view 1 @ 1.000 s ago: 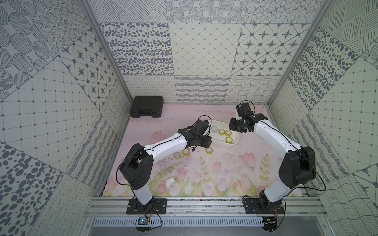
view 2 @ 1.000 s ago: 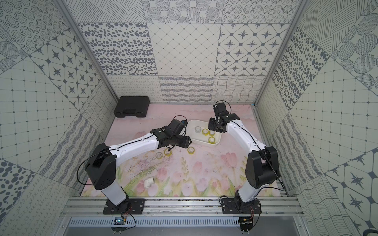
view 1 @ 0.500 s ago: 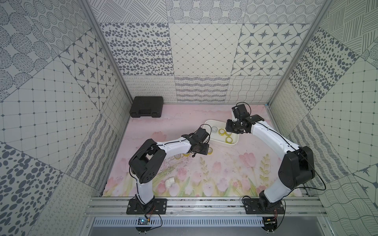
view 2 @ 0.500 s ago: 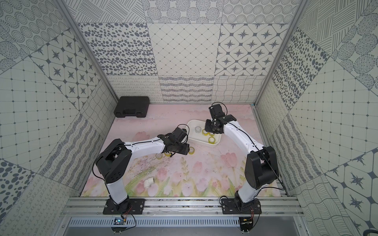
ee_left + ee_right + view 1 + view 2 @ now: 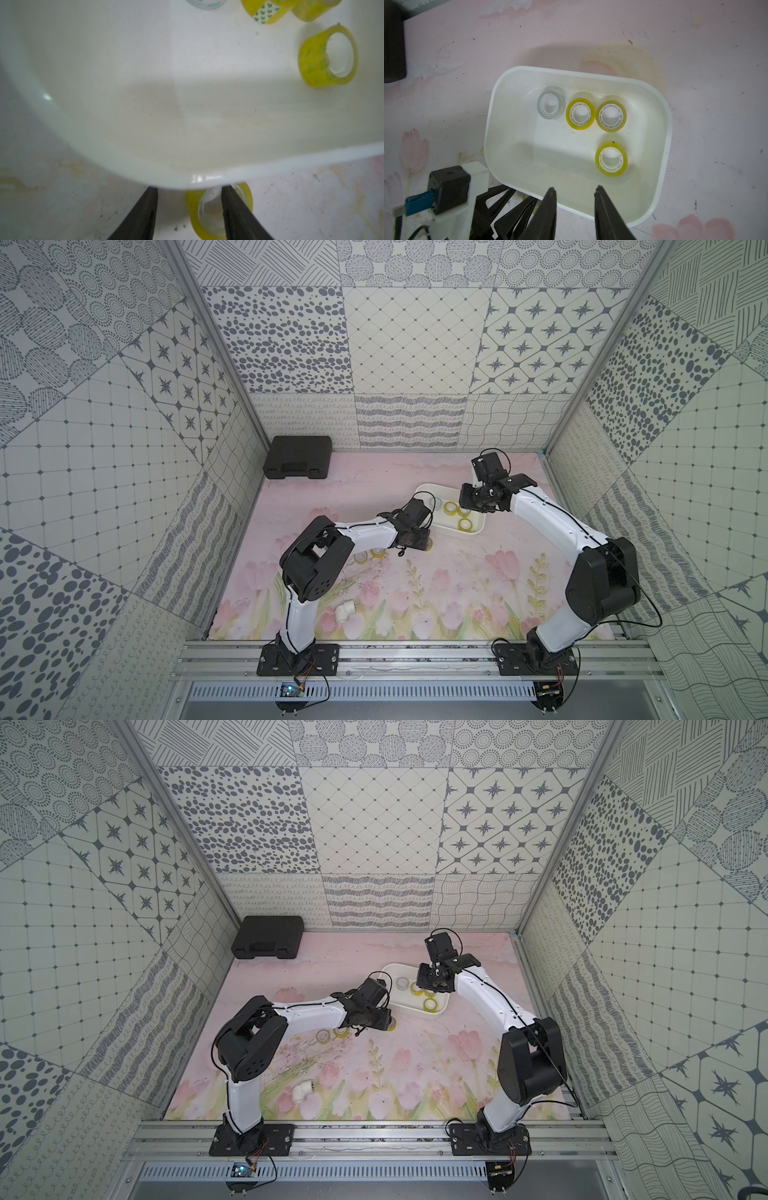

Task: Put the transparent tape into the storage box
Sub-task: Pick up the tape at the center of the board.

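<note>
The white storage box holds one greyish tape roll and three yellowish ones. Another yellowish transparent tape roll lies on the mat against the box's near wall. My left gripper is down at it and open: one finger sits over the roll's hole, the other stands outside, clear of its wall. My right gripper hovers over the box's near edge, open, with nothing between its fingers.
Two more tape rolls lie on the mat under the left forearm. A white pipe elbow sits nearer the front. A black moulded case stands in the back left corner. Patterned walls close in three sides.
My left arm has folded down and brought its gripper to the mat at the roll beside the box, its jaws a little narrower. The right gripper has drifted slightly left over the box.
</note>
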Motion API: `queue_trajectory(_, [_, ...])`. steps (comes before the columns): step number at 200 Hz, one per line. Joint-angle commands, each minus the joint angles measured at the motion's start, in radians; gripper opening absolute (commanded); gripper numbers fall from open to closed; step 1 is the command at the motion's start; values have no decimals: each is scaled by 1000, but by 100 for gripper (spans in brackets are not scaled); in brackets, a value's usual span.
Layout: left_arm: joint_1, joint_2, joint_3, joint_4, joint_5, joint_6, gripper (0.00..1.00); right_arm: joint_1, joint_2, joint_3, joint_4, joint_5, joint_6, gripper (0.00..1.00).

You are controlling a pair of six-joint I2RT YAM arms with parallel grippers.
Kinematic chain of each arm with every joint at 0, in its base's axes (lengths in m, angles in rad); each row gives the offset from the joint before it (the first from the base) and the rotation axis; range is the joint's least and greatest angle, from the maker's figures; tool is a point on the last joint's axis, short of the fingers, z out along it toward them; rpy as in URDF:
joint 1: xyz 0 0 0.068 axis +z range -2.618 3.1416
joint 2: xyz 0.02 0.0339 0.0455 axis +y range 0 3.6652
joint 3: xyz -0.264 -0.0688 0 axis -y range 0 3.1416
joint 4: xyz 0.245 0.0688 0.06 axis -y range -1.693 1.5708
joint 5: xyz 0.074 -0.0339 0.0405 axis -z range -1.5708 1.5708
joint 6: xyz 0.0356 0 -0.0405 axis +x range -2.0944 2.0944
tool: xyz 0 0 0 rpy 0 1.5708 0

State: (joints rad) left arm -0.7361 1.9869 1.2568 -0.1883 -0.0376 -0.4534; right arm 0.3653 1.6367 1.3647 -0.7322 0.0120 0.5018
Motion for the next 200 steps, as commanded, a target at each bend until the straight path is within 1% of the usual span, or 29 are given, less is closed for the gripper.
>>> queue_trajectory(1, [-10, 5, -25, -52, -27, -16, 46, 4, -32, -7, 30, 15, 3, 34])
queue_trajectory(69, [-42, -80, -129, -76, -70, -37, 13, 0, -41, -7, 36, 20, 3, 34])
queue_trajectory(91, [-42, -127, -143, -89, -95, -37, 6, -2, -47, -5, 36, 25, 2, 34])
queue_trajectory(116, [-42, -214, -132, -120, -133, -16, 4, -2, -48, 4, 36, 19, -2, 34])
queue_trajectory(133, [-42, -262, -78, -165, -145, 20, 4, -2, -43, 12, 36, 19, -3, 34])
queue_trajectory(156, [-38, -281, 49, -243, -152, 85, 4, -3, -41, 16, 36, 17, -3, 34])
queue_trajectory(181, [-20, -217, 219, -322, -119, 150, 4, -11, -41, 15, 36, 17, 2, 34])
queue_trajectory(200, [-4, -131, 325, -342, -92, 186, 4, -15, -42, 14, 36, 19, 7, 34])
